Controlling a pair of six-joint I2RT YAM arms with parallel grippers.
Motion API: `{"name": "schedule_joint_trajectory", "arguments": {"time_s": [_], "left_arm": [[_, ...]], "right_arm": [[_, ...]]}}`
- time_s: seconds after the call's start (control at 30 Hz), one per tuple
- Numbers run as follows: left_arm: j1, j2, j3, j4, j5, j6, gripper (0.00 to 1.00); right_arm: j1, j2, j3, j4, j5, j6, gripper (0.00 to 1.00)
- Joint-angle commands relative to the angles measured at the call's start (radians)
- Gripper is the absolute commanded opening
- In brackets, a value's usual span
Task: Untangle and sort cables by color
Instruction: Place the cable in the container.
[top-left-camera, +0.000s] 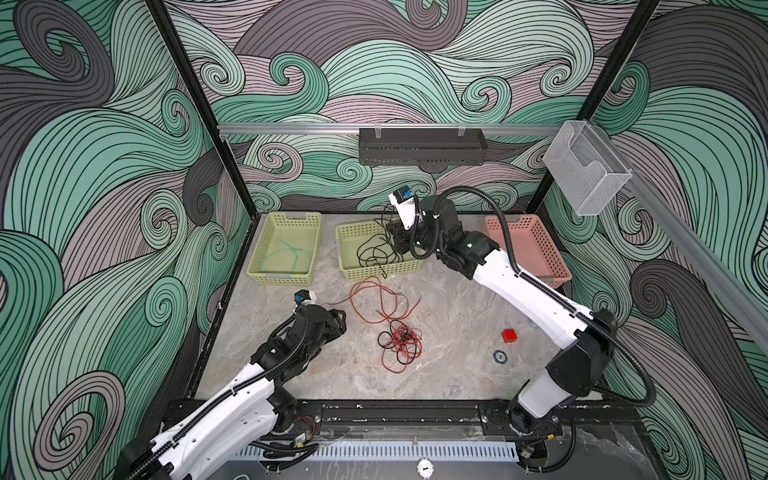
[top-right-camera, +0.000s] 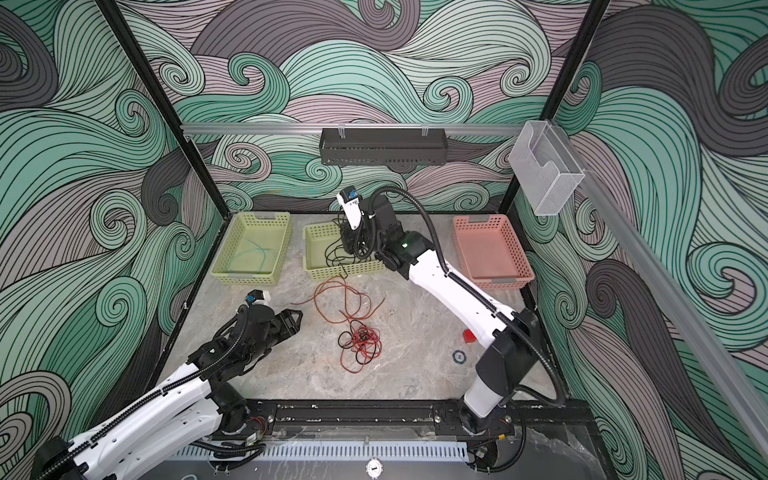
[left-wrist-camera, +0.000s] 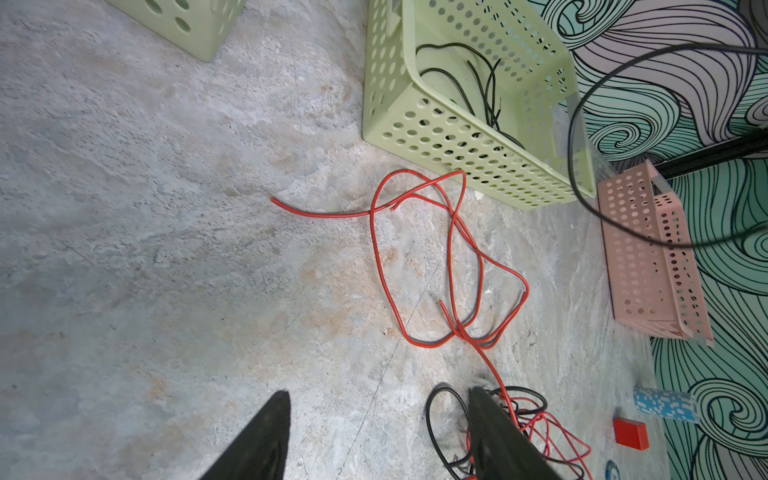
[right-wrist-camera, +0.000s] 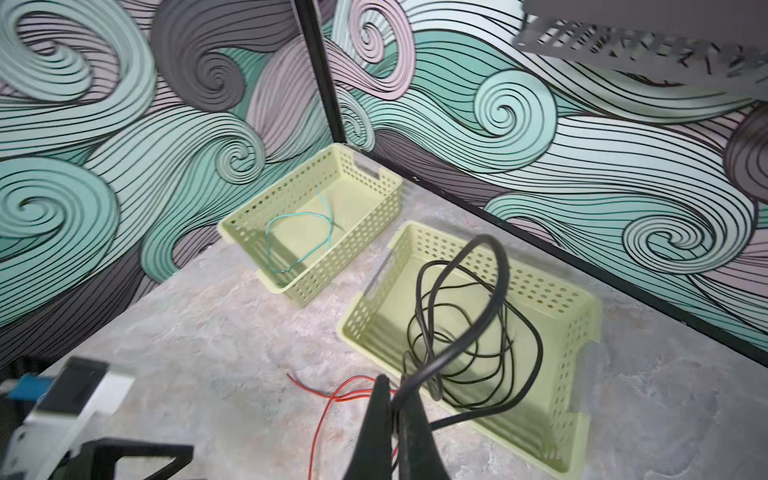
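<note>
Black string-thin cable (right-wrist-camera: 503, 270) clamped in our right gripper (right-wrist-camera: 395, 388), over middle pale-green perforated plastic basket (right-wrist-camera: 540, 286), loops inside. We judge: drop step; next, release. Left gripper (left-wrist-camera: 378, 395) apart, empty, near thin red cable (left-wrist-camera: 324, 215).

Finding: a robotics lab test cell, not a home or shop. Printed swirl-pattern panels (top-left-camera: 374, 62) set in black frame posts (top-left-camera: 199, 104) box in a marble-look tabletop (top-left-camera: 457, 374). The left arm (top-left-camera: 232, 399) and right arm (top-left-camera: 523, 286) are mounted on a black base rail (top-left-camera: 399, 415) at the near edge. An aluminium rail (top-left-camera: 291, 129) spans the far wall.
</note>
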Motion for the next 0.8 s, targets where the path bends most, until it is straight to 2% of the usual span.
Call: {"name": "schedule_joint_trajectory", "arguments": {"time_s": [0.0, 0.1, 0.13, 0.17, 0.2, 0.27, 0.47, 0.63, 0.77], "left_arm": [[-0.003, -0.02, -0.003, -0.054, -0.027, -0.013, 0.66], [-0.003, -0.046, -0.023, -0.061, -0.029, -0.022, 0.66], [-0.003, -0.057, -0.03, -0.061, -0.03, -0.025, 0.66], [-0.003, -0.07, -0.038, -0.06, -0.033, -0.026, 0.66], [-0.002, -0.081, -0.045, -0.058, -0.036, -0.028, 0.66], [-0.003, -0.103, -0.06, -0.047, -0.042, -0.027, 0.66], [-0.003, -0.087, -0.138, 0.094, -0.053, -0.021, 0.67], [-0.002, 0.055, -0.121, 0.186, 0.01, -0.014, 0.67], [-0.003, 0.237, -0.037, 0.214, 0.101, 0.044, 0.66]], "right_arm": [[-0.033, 0.081, 0.076, 0.032, -0.026, 0.038, 0.0], [-0.064, 0.178, 0.15, 0.003, -0.032, 0.055, 0.03], [-0.071, 0.209, 0.181, -0.028, -0.033, 0.058, 0.17], [-0.073, 0.242, 0.215, -0.081, -0.035, 0.054, 0.37], [-0.072, 0.263, 0.247, -0.134, -0.035, 0.049, 0.42], [-0.064, 0.261, 0.242, -0.181, -0.033, 0.048, 0.44], [0.005, 0.048, -0.085, -0.054, 0.03, 0.041, 0.45], [0.056, -0.08, -0.343, -0.074, 0.047, 0.052, 0.46], [0.057, -0.152, -0.525, -0.075, -0.01, 0.108, 0.48]]}}
